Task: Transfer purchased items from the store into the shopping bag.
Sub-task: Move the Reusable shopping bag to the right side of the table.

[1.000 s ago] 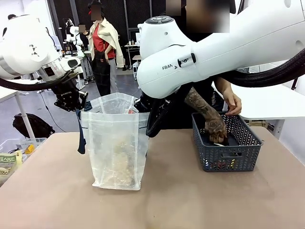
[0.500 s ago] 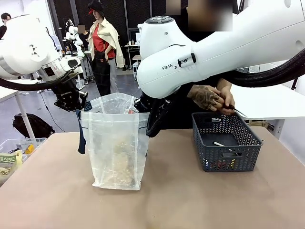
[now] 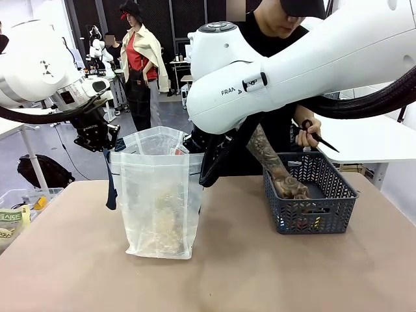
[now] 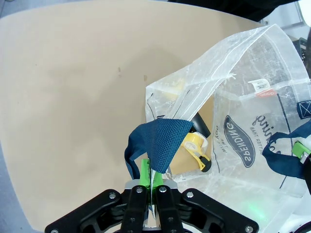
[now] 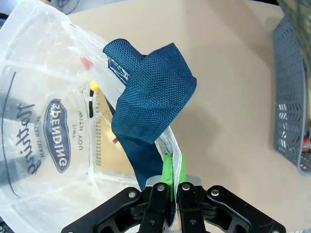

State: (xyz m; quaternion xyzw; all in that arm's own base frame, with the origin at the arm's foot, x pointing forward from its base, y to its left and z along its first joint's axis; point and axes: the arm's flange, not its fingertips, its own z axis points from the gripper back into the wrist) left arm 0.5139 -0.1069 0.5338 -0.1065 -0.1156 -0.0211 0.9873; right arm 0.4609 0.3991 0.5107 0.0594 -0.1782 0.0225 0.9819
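- A translucent white plastic shopping bag (image 3: 159,195) with dark blue handles stands upright on the tan table (image 3: 260,279), at 9 o'clock from the dark grey slotted plastic basket (image 3: 312,214)
- The left gripper (image 4: 151,171) is pinched fully shut on the bag's rim by a blue handle, at the bag's 10 o'clock corner; the right gripper (image 5: 171,180) clamps the rim likewise at 2 o'clock; together they probably hold the mouth spread for loading
- The person's tattooed hand (image 3: 290,185) reaches down into the basket, fingers curled; I cannot tell what it grasps; the other hand (image 3: 311,135), at the basket's 12 o'clock, pinches a thin dark object (image 3: 327,144)
- A yellow tape dispenser and tan goods (image 3: 162,221) already lie at the bag's bottom
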